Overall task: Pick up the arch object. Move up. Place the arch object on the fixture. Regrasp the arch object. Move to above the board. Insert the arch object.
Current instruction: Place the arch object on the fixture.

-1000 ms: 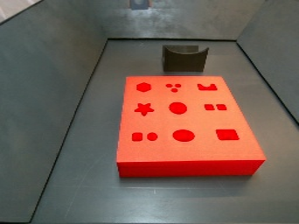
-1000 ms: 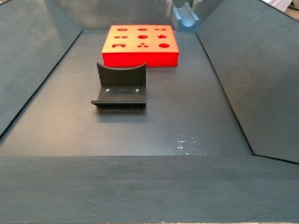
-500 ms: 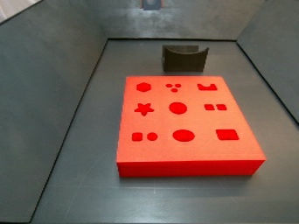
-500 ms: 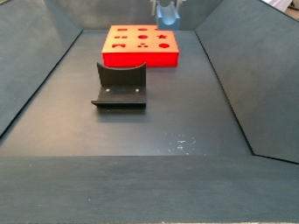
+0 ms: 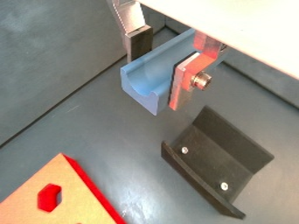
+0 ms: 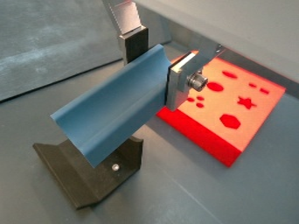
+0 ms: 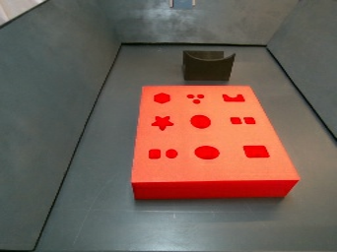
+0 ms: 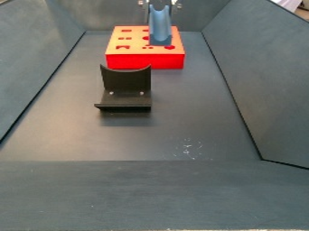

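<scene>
Blue-grey arch object [image 6: 117, 109] held between the gripper [image 5: 163, 63] fingers [image 5: 184, 80], the jaws clenched on its two long sides; both wrist views show the silver plates pressed against it. Arch object raised clear of the grey floor [image 8: 169, 126], held nearly level in front of the red-orange board [image 8: 146, 48] in a side view [image 8: 160, 23]. Dark fixture [image 8: 123, 87] standing on the floor near the board, apart from it. Board cutouts include a star, circles and squares [image 7: 200, 122].
</scene>
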Robot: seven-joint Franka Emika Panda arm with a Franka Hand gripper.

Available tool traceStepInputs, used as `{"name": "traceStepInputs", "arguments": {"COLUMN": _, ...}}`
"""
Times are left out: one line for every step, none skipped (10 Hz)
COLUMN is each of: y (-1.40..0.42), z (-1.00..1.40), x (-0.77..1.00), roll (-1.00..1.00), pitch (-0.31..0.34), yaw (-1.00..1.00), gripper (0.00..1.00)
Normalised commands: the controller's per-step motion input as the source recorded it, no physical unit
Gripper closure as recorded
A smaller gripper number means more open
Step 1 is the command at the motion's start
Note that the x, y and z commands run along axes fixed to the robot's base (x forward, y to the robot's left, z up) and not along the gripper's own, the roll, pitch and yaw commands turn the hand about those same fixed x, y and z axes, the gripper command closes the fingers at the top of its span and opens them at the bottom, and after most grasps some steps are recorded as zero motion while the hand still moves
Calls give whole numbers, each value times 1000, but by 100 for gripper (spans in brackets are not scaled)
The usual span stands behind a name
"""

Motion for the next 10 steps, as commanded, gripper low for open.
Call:
{"name": "traceStepInputs", "arguments": {"y": 164, "z": -36, "x": 1000, "roll": -1000, "pitch": 80, "yaw": -86, "gripper": 100}}
{"name": "traceStepInputs", "arguments": {"y": 143, "z": -35, "x": 1000, "roll": -1000, "pitch": 84, "yaw": -91, "gripper": 100}}
{"name": "traceStepInputs", "arguments": {"y": 111, "z": -33, "x": 1000, "roll": -1000, "pitch": 89, "yaw": -103, "gripper": 100}}
{"name": "traceStepInputs", "arguments": {"y": 92, "z": -31, "x": 927, "roll": -1000, "pitch": 91, "yaw": -116, "gripper": 100}}
{"name": "traceStepInputs", "arguments": {"y": 76, "z": -30, "x": 853, "roll": -1000, "pitch": 94, "yaw": -129, "gripper": 100}}
{"name": "traceStepInputs", "arguments": {"y": 63, "z": -26, "x": 780, "roll": -899, "pitch": 85, "yaw": -133, "gripper": 100}}
{"name": "traceStepInputs", "arguments": {"y": 59, "z": -26, "x": 683, "roll": -689, "pitch": 68, "yaw": -125, "gripper": 100}}
{"name": "traceStepInputs", "arguments": {"y": 55, "z": -27, "x": 613, "roll": -533, "pitch": 54, "yaw": -119, "gripper": 100}}
{"name": "traceStepInputs", "arguments": {"y": 53, "z": -27, "x": 540, "roll": -371, "pitch": 46, "yaw": -114, "gripper": 100}}
{"name": "traceStepInputs", "arguments": {"y": 41, "z": -20, "x": 466, "roll": -246, "pitch": 41, "yaw": -102, "gripper": 100}}
